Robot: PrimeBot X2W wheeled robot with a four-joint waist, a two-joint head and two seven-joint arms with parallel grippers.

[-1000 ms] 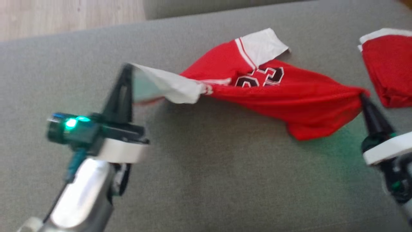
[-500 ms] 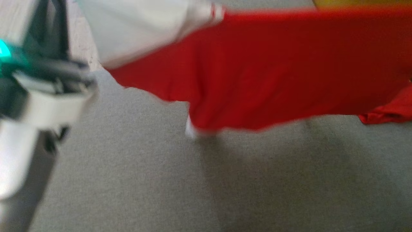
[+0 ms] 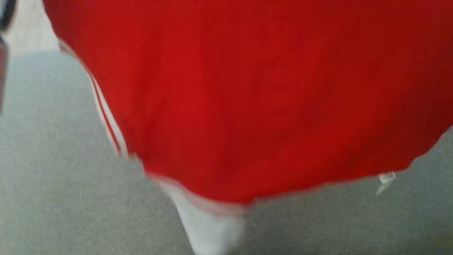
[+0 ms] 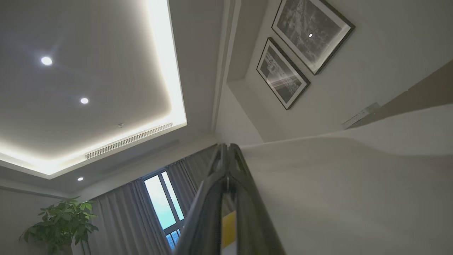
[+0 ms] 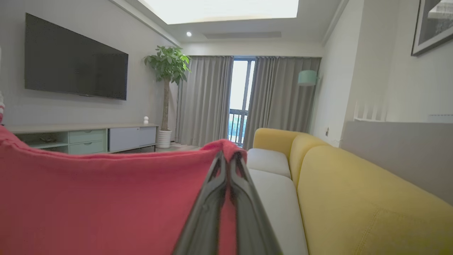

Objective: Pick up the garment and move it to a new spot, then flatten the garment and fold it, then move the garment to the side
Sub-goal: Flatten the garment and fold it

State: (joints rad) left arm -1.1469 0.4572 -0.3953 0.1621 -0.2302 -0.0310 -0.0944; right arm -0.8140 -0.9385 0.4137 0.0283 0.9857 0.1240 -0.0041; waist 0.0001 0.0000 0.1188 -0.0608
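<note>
Head view: the red garment (image 3: 269, 95) hangs spread wide close to the camera, blurred, covering the top and middle of the picture. Its left edge carries white stripes (image 3: 106, 120). Its lower hem curves from lower left up to the right side, and a white flap (image 3: 208, 226) dangles below it past the bottom edge. A small white tag (image 3: 385, 177) sticks out under the hem at the right, too blurred to read. A grey fabric surface (image 3: 46, 184) shows left of the garment and beneath the hem on both sides; whether the flap touches it cannot be told.

Left wrist view has the left gripper (image 4: 226, 146) pointing up toward the ceiling (image 4: 88, 81), jaws pressed together on white cloth of the garment that stretches off to the right.

Right wrist view has the right gripper (image 5: 228, 154) with jaws pinching a red corner of the garment, which stretches leftward; a yellow sofa (image 5: 354, 198) lies to its right.
</note>
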